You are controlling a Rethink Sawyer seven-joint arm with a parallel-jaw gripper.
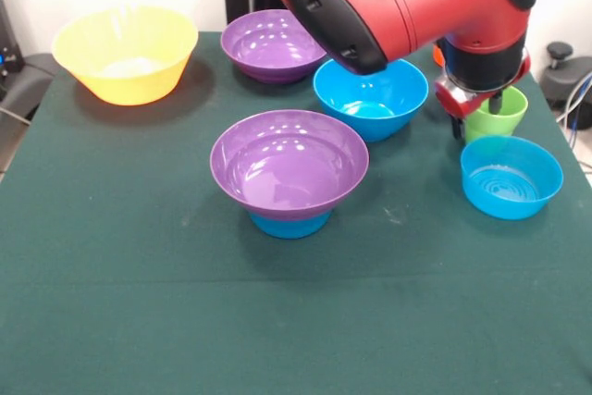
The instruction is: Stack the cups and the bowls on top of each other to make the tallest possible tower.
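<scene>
The jaws (476, 117) hang under the red and black arm (407, 2) at the right of the front view, right at the lime green cup (498, 116); one dark finger (496, 102) shows against the cup's rim and another at its left side, but I cannot tell whether they are grasping the cup or merely parted around it. The green cup stands upright on the bench (139, 302), just behind a small blue bowl (511, 178). A sliver of orange (438, 55) shows behind the arm, too hidden to name. To the left of the cup sits the large blue bowl (370, 99), with a wide purple bowl (271, 46) just behind it. Nearer the camera, in the middle of the bench, stands the tower (289, 173): a wide purple bowl resting on a small blue bowl. The large yellow bowl (125, 55) sits well apart at the far left corner.
</scene>
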